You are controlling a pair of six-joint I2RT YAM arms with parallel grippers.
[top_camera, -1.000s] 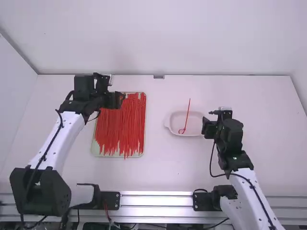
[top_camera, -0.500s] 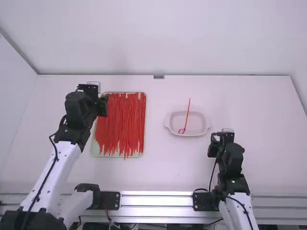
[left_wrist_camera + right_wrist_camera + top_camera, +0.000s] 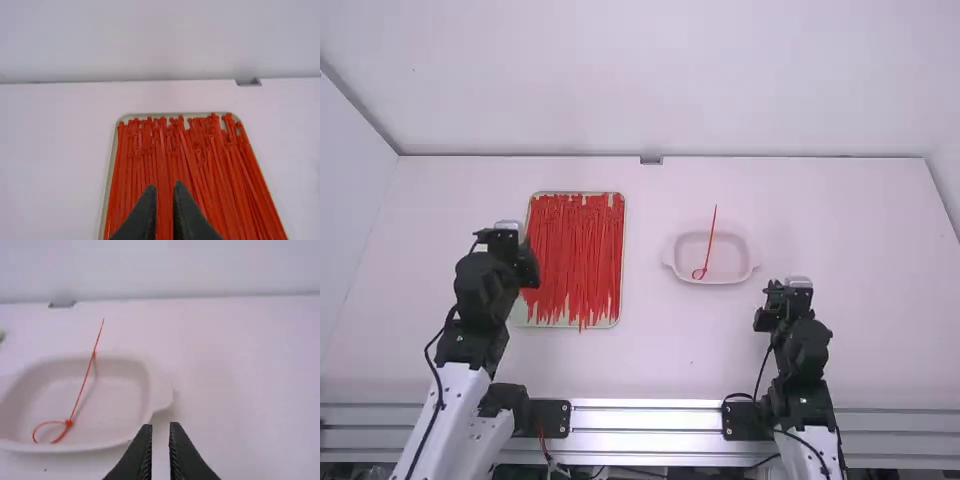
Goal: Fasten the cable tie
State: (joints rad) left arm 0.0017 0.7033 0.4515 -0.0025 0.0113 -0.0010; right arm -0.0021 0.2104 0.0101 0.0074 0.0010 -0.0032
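High view, table: a white table (image 3: 840, 220) carries everything.
High view, tray: a pale rectangular tray (image 3: 520, 312) on the left holds a thick bundle of loose red plastic cable ties (image 3: 575, 255) laid lengthwise.
High view, dish: a shallow white dish with two small handles (image 3: 735, 262) sits well to the right of the tray.
High view, fastened tie: one red cable tie closed into a loop (image 3: 706, 250) lies in the dish, its straight tail reaching out over the far rim.
High view, left pincer: the left pincer (image 3: 523, 268) hangs at the tray's near left side.
High view, right pincer: the right pincer (image 3: 776, 300) is just near the dish's near right corner.
Left wrist view, left pincer: clenched (image 3: 164, 189), fingers nearly together and gripping nothing, above the near ends of the loose ties (image 3: 200, 160); the tray rim (image 3: 111, 165) shows beside them.
Right wrist view, right pincer: clenched on nothing (image 3: 160, 427), above bare table (image 3: 250, 365) beside the dish (image 3: 150, 390).
Right wrist view, fastened tie: the loop (image 3: 82, 387) rests on the dish floor.
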